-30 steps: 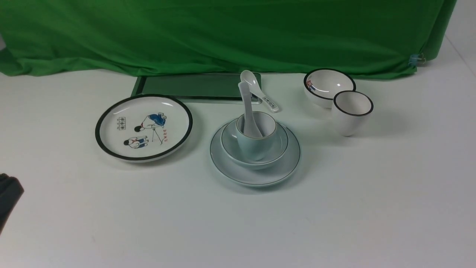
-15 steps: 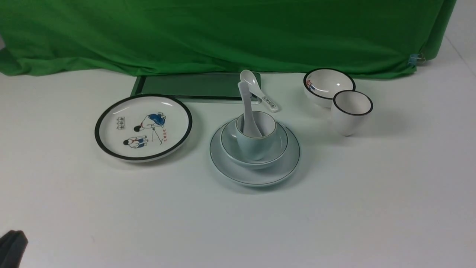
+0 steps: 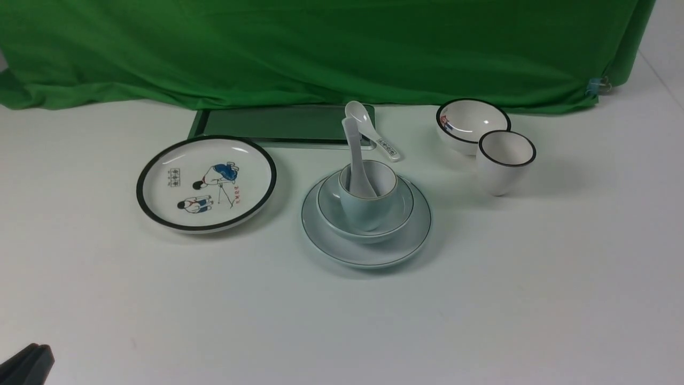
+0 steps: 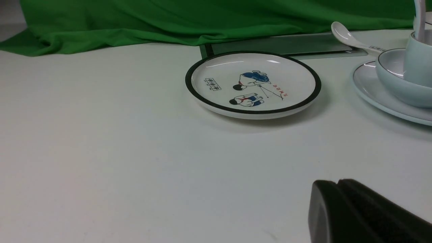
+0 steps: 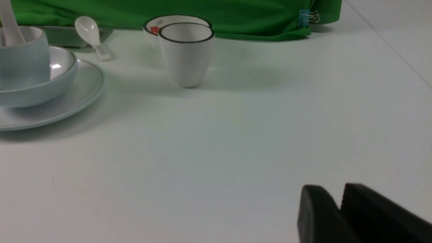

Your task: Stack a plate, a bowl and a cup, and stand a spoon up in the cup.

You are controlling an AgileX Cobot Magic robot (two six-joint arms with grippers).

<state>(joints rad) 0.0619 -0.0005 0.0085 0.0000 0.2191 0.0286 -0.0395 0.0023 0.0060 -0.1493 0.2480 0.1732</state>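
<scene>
showing the whole layout, the front view has the plate (image 3: 320, 235) near the centre of the white bench (image 3: 481, 299), the bowl (image 3: 401, 211) resting on the plate, the cup (image 3: 368, 206) standing in the bowl, and the spoon (image 3: 357, 160) standing in the cup with its handle leaning toward 11 o'clock. at 9 o'clock from this stack lies the cartoon plate (image 3: 206, 183); at 12 o'clock, the dark tray (image 3: 278, 124) with the printed spoon (image 3: 371, 131) lying across its right end; at 2 o'clock, the black-rimmed bowl (image 3: 470, 124) with the black-rimmed cup (image 3: 505, 162) just in front of it. the green cloth (image 3: 320, 48) closes the far side.

only the front view shows the stack entire. the left wrist view cuts it off at the frame edge but gives the cartoon plate in full, and it alone shows the left claw (image 4: 329, 202) close up: both dark fingers pressed together, closed on nothing, low over bare bench. in the front view this claw appears only as a dark tip at the 7 o'clock corner.

the right wrist view alone shows the right claw (image 5: 339, 202), absent from the front view: a narrow gap separates its two fingers, slightly parted, nothing between them, low over bare bench and well apart from the black-rimmed cup.
</scene>
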